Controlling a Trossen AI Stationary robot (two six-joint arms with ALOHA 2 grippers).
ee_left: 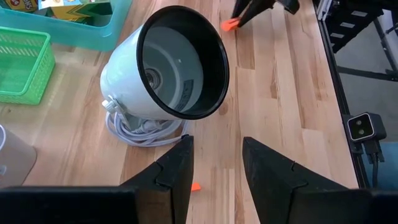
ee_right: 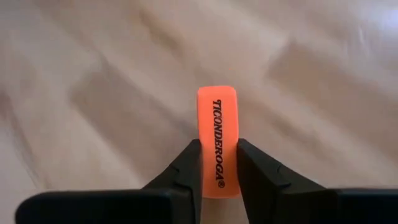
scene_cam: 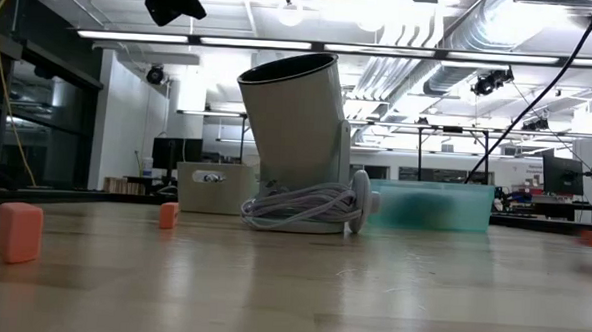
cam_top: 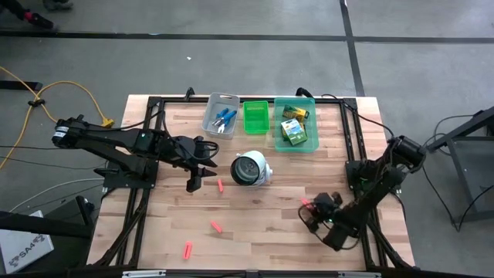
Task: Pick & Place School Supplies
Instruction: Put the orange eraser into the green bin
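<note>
Pinched in the right end effector [ee_right: 218,163], one orange eraser [ee_right: 217,140] is getting lifted, left end effector [ee_left: 216,163] hanging open near the white lamp [cam_top: 251,167], while three erasers [cam_top: 217,226] are waiting lower-left on the counter [cam_top: 262,232].

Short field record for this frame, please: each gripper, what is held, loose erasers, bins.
right gripper: near the table's front right, jaws shut on an orange eraser marked TICONDEROGA
left gripper: open, holding nothing, left of the white lamp
loose erasers: three on the wood, at
grey bin: pliers
green bin: nothing visible inside
teal bin: crayon boxes
</note>
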